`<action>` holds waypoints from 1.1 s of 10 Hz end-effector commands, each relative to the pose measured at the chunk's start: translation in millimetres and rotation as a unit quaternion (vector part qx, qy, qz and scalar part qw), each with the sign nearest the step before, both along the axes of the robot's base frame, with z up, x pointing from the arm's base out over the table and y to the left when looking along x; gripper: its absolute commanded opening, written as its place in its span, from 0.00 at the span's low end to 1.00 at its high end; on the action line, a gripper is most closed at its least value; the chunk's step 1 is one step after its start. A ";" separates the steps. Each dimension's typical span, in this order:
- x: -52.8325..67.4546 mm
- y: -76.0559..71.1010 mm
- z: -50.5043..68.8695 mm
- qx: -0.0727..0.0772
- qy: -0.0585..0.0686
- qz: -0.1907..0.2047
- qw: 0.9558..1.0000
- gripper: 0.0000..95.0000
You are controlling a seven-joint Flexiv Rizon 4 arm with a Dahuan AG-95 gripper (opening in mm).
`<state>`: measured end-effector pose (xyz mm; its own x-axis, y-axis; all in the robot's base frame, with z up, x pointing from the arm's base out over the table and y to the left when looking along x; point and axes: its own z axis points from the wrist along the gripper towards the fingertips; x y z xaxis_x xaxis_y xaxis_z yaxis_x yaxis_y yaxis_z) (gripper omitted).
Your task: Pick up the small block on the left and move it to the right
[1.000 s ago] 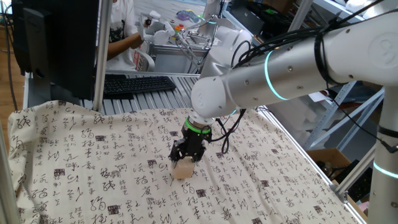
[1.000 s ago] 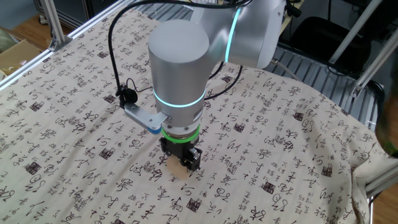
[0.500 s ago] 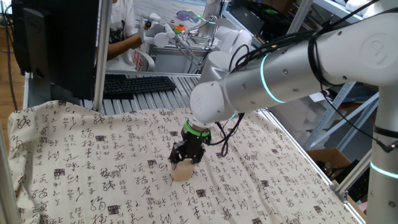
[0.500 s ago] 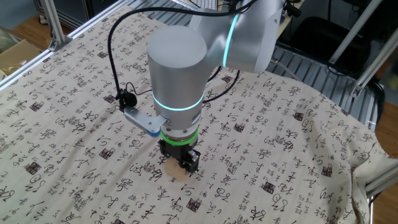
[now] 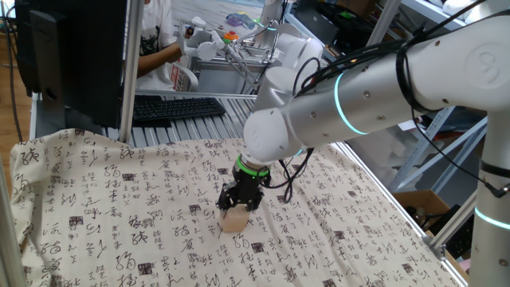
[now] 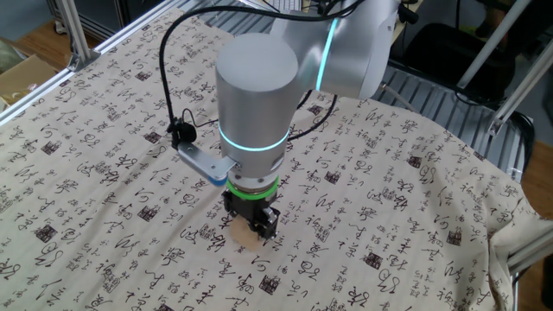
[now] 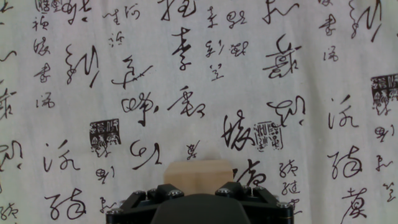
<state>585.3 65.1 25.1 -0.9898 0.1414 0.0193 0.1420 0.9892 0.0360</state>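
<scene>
The gripper (image 5: 237,209) stands directly over the small block (image 5: 233,218) on the calligraphy cloth (image 5: 96,207); I cannot tell whether its fingers grip the block.

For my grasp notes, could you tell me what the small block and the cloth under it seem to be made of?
The small block looks like bare, unfinished wood: pale tan, matte, square-edged and unmarked. The cloth looks like thin woven fabric, cream with black calligraphy print; it wrinkles and drapes over the table edge.
</scene>
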 end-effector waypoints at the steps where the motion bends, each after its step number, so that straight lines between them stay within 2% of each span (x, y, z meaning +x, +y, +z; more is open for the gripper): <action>1: -1.1 0.0 0.9 -0.001 0.001 -0.004 1.000 0.40; 2: -1.2 0.0 1.3 -0.002 0.002 -0.006 1.000 0.60; 3: -1.3 0.0 1.5 -0.002 0.003 -0.007 1.000 0.60; 4: -1.3 0.0 1.5 -0.004 0.002 -0.008 1.000 0.80; 8: -1.5 -0.2 2.9 -0.007 0.002 -0.008 1.000 0.80; 11: -3.9 -3.4 19.5 -0.009 0.008 -0.008 1.000 0.80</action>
